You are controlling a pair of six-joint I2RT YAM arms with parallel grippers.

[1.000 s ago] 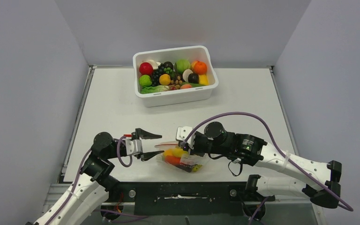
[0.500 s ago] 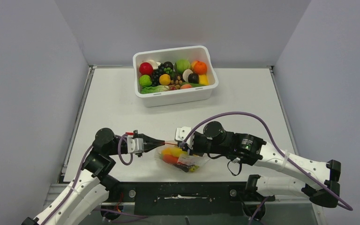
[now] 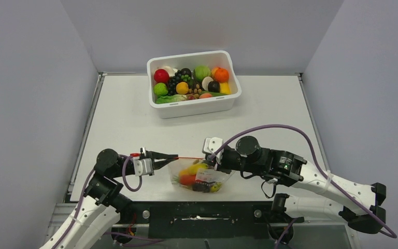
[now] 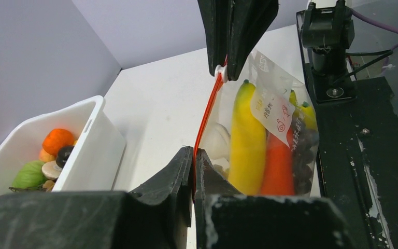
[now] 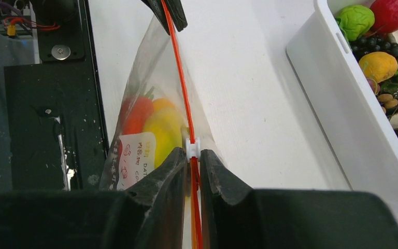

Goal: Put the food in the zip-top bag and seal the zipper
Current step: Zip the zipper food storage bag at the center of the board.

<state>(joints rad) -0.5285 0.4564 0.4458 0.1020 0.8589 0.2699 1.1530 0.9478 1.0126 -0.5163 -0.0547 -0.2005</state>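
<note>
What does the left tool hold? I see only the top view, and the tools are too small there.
Observer: The left wrist view shows the left tool shut on one end of the zipper.
Operator: And the right tool?
Observer: The right wrist view shows the right tool shut on the zipper, right at its white slider.
Operator: Is the zipper slack between them?
Observer: No. In both wrist views it runs as one straight line from tool to tool.
</note>
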